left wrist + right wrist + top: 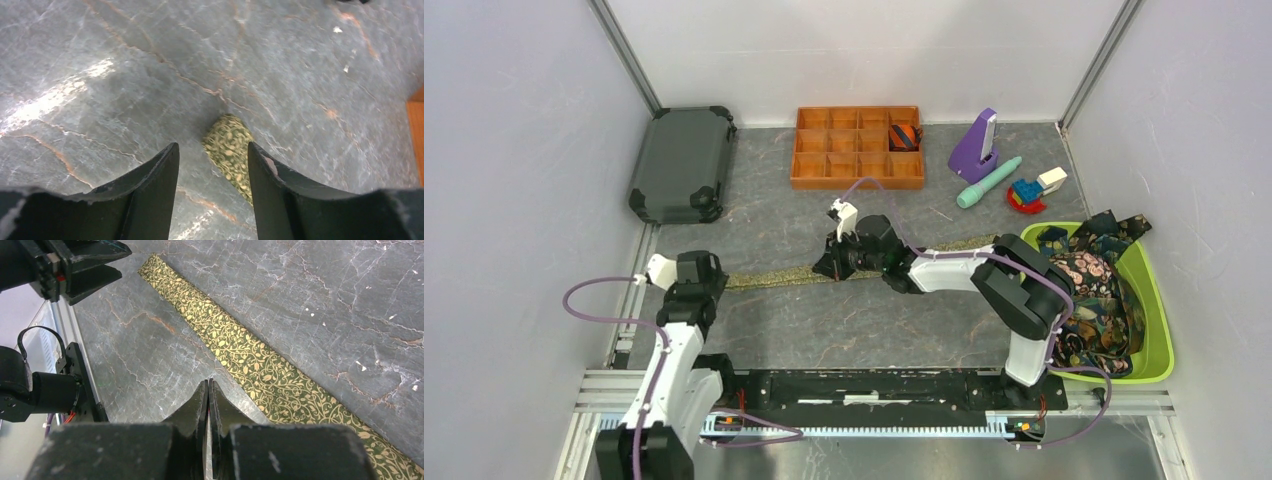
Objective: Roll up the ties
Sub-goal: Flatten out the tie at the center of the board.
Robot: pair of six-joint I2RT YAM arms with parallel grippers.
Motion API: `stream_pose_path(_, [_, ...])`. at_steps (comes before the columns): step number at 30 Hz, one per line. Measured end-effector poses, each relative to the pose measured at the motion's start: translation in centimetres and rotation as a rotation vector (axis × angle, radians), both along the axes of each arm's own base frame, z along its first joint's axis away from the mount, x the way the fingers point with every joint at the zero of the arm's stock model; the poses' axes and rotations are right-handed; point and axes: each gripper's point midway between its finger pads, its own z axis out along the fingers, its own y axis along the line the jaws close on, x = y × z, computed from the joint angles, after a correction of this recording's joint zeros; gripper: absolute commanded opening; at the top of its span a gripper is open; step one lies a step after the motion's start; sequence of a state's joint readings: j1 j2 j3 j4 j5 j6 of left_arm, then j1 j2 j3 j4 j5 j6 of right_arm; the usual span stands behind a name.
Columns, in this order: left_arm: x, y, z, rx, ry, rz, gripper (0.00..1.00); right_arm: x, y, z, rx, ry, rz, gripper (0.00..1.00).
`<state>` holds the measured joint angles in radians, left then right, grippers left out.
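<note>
Closest in the left wrist view are the left claw's [212, 145] two dark fingers [150, 185], released and standing apart. The narrow end of the green tie [230, 150] lies flat on the worktop [125, 75] in the gap just ahead of them, ungripped. Whether the right-hand finger touches the cloth I cannot tell.

In the right wrist view the right claw [207, 382] is clenched, its fingers pressed together with nothing visible between them. The green tie [250, 360], printed with pale leaf scrolls, runs flat just beside the tips.

From above, the green tie [774, 277] stretches unrolled across the middle of the worktop [854, 320], from the left claw [721, 283] at its left end toward the bin [1159, 330] on the right. The right claw [829, 265] sits over it about midway.

More ties [1094, 290], dark with prints, are heaped in the bin, one draping over its far rim. A rolled striped tie [904, 135] sits in the far right compartment of the orange tray [856, 183]. A black case [682, 165] lies at far left, and a teal stick [989, 182] lies right of the tray.
</note>
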<state>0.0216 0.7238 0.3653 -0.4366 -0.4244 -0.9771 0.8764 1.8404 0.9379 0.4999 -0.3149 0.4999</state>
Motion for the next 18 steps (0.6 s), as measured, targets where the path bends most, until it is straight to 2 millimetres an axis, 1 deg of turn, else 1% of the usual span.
stream_pose_path(3, [-0.1,0.9,-1.1,-0.068,0.03,0.045,0.49,-0.2,-0.2,0.2,0.003,-0.002,0.002,0.06])
stream_pose_path(8, [0.4,1.9,-2.1,-0.178,0.014,0.082,0.44,-0.6,-0.6,-0.1,-0.005,0.005,0.004,0.05])
stream_pose_path(13, [1.0,1.1,-2.8,-0.248,-0.012,0.046,0.42,-0.8,-0.7,-0.2,-0.007,0.007,0.008,0.05])
stream_pose_path(18, [1.3,0.6,-2.9,-0.27,-0.032,0.02,0.39,-0.8,-0.7,0.1,-0.002,0.003,0.011,0.05])
